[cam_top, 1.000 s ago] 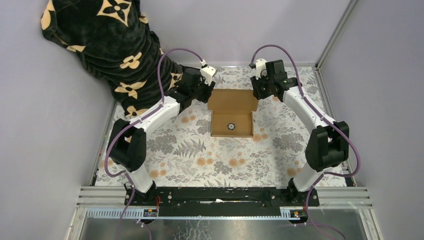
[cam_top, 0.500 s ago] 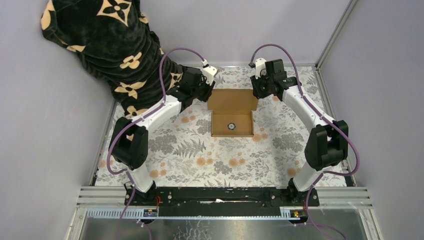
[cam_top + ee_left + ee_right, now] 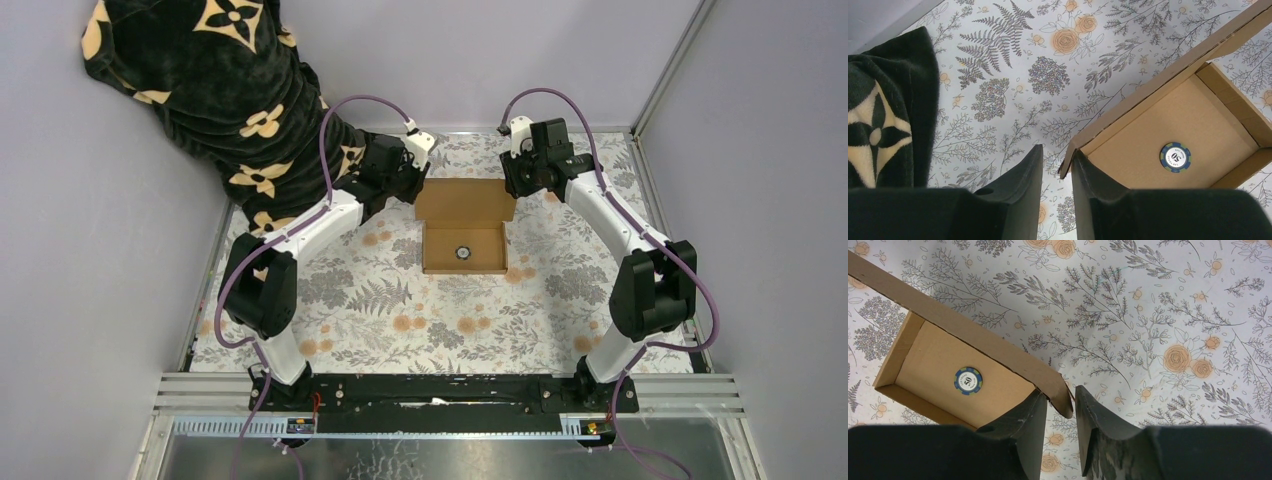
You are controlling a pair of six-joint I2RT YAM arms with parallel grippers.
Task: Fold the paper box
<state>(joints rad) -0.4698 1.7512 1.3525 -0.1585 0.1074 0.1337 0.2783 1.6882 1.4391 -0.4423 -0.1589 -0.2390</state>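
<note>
The paper box is brown cardboard in the far middle of the table, a shallow open tray with its lid flap standing raised behind it. A blue poker chip lies inside. My left gripper is at the lid's left rear corner. In the left wrist view the gripper is open, with the box's corner tab between the fingers, against the right one. My right gripper is at the right rear corner. In the right wrist view it is open around the box's flap corner.
A black blanket with cream flower shapes hangs over the table's far left corner, just behind my left arm, and shows in the left wrist view. A floral cloth covers the table. Purple walls and metal rails close in the sides.
My left arm has shifted slightly at the lid's left corner. The box, the chip and my right arm have not visibly moved.
</note>
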